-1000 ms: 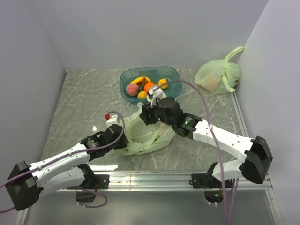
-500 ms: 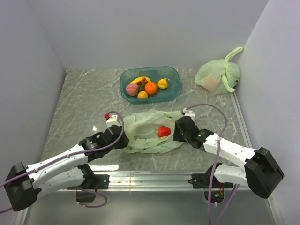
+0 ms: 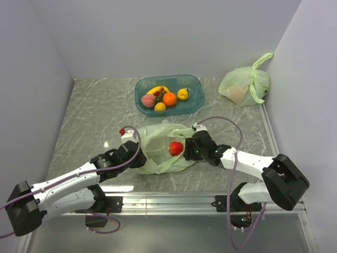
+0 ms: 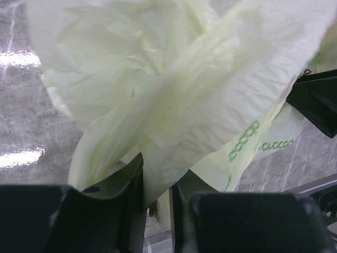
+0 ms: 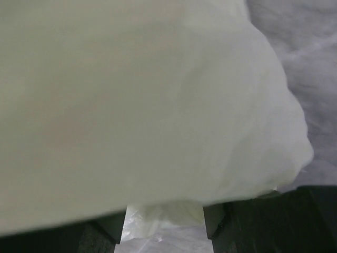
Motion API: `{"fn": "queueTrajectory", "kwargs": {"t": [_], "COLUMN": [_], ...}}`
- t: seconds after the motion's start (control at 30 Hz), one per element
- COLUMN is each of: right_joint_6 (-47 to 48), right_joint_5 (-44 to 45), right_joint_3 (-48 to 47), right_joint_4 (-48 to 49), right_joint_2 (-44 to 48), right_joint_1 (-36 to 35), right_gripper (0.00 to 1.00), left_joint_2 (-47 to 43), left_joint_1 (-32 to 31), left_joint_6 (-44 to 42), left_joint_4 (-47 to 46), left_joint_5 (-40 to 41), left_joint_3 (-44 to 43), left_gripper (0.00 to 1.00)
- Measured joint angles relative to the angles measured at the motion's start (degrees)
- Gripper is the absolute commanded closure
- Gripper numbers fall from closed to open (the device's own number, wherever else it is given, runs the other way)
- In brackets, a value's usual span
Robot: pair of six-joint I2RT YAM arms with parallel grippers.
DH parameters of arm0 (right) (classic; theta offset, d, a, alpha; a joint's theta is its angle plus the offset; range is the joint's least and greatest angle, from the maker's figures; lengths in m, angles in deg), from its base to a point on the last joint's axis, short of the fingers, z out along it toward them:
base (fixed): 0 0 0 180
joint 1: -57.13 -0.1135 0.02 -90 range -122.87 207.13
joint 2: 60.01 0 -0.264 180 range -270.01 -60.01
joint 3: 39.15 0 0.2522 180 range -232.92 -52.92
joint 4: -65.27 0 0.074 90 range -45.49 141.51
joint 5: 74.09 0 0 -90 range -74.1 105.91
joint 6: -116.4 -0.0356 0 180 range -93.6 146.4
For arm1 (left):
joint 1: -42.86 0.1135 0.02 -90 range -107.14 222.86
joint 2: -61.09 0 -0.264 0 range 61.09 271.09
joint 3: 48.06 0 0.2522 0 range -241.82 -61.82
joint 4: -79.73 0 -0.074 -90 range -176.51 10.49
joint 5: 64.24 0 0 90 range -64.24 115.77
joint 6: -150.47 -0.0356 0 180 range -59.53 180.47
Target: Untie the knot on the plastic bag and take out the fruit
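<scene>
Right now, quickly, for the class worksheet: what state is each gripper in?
Left gripper: closed, pinching the plastic bag.
Right gripper: fingers apart, but bag film fills its view, so any grip cannot be told.

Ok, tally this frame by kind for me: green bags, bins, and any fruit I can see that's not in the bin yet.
Pale green bags: 2, the open plastic bag and a tied bag
Teal bin: 1
Visible fruit outside the bin: 1, a red apple in the open bag
Total: 4
</scene>
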Motion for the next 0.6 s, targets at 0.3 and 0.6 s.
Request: {"fn": "queueTrajectory", "kwargs": {"t": [0.3, 0.6], "right_joint_6": [9.0, 13.4], "right_joint_5": [7.3, 9.6], "right_joint_3": [-17.3, -25.2], "right_joint_4": [-13.7, -16.2], "right_joint_2": [3.0, -0.8], "right_joint_1": [-11.4, -13.3], "right_gripper": [0.26, 0.23], "left_joint_2": [1.7, 2.6], "left_joint_1": [-0.1, -0.2], "left_joint_6": [0.0, 0.1], "left_joint_4": [-0.1, 0.1], "left_joint_5": [0.3, 0.9], "left_joint_3": [0.0, 0.0], "left_gripper": [0.76, 0.76]}}
